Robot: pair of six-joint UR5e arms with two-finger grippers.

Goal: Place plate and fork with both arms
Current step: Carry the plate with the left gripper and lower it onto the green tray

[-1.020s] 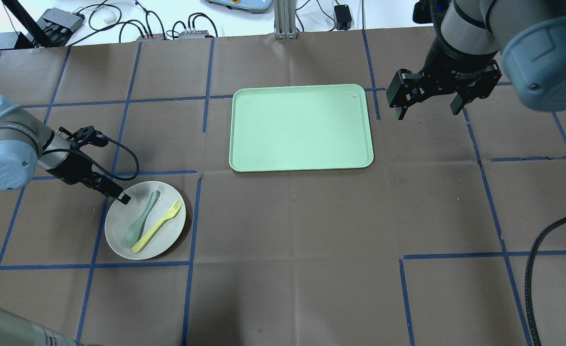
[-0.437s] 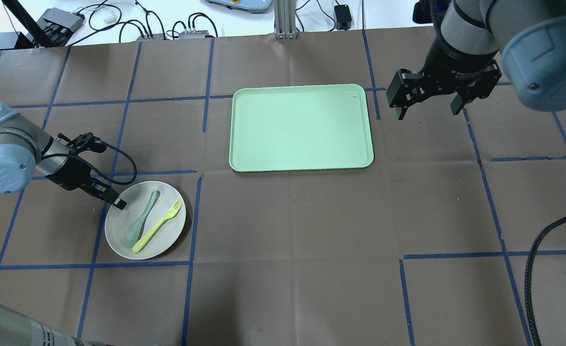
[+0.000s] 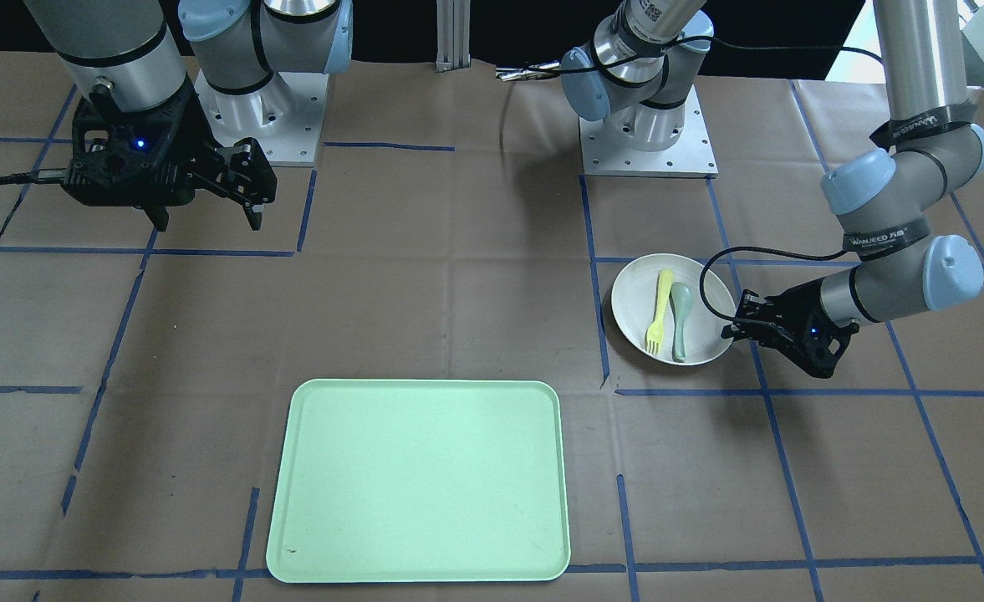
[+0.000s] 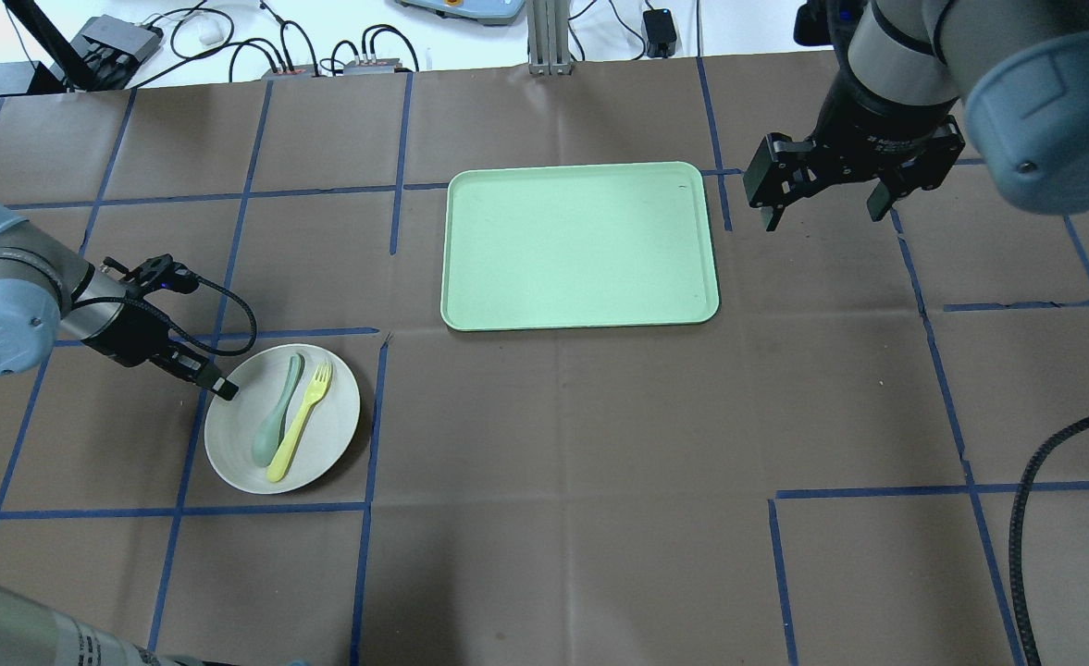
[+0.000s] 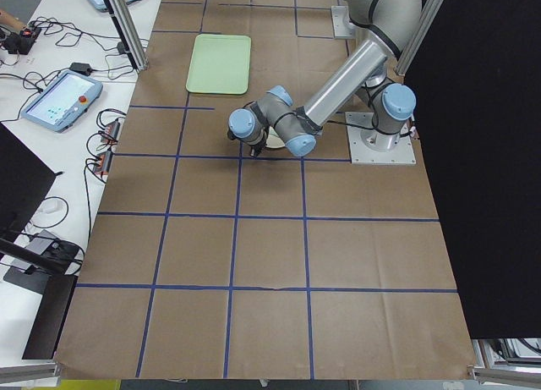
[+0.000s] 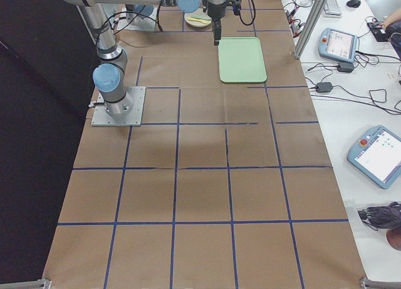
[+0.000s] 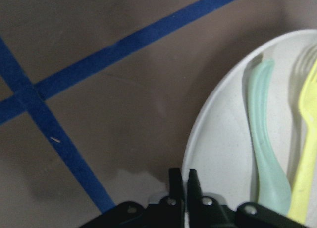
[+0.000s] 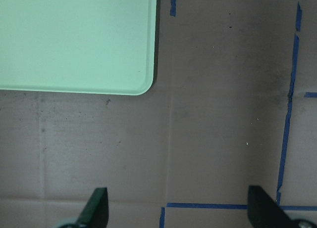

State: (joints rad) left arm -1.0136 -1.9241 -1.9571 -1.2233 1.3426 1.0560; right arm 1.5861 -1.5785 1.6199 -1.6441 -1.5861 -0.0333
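The off-white plate [image 4: 327,439] lies at the table's left and carries the pale-yellow fork [image 4: 299,423] beside a grey-green spoon [image 4: 276,421]. My left gripper [image 4: 225,390] is shut on the plate's left rim. The left wrist view shows its fingertips [image 7: 174,181] pinched on the rim of the plate [image 7: 223,139], with the fork [image 7: 307,139] and spoon [image 7: 265,139] just beyond. In the front view the plate [image 3: 634,301], fork [image 3: 657,311] and left gripper [image 3: 730,328] are at the right. My right gripper [image 4: 822,215] is open and empty, above the table to the right of the tray.
A pale-green tray [image 4: 581,245] lies in the middle at the far side; it also shows in the front view [image 3: 420,477] and in the right wrist view [image 8: 74,40]. Blue tape lines cross the brown table cover. Cables and boxes lie beyond the far edge.
My left gripper has come down a little and closed on the plate's rim. The plate has shifted slightly, and the fork and spoon have slid closer together. The right arm has not moved.
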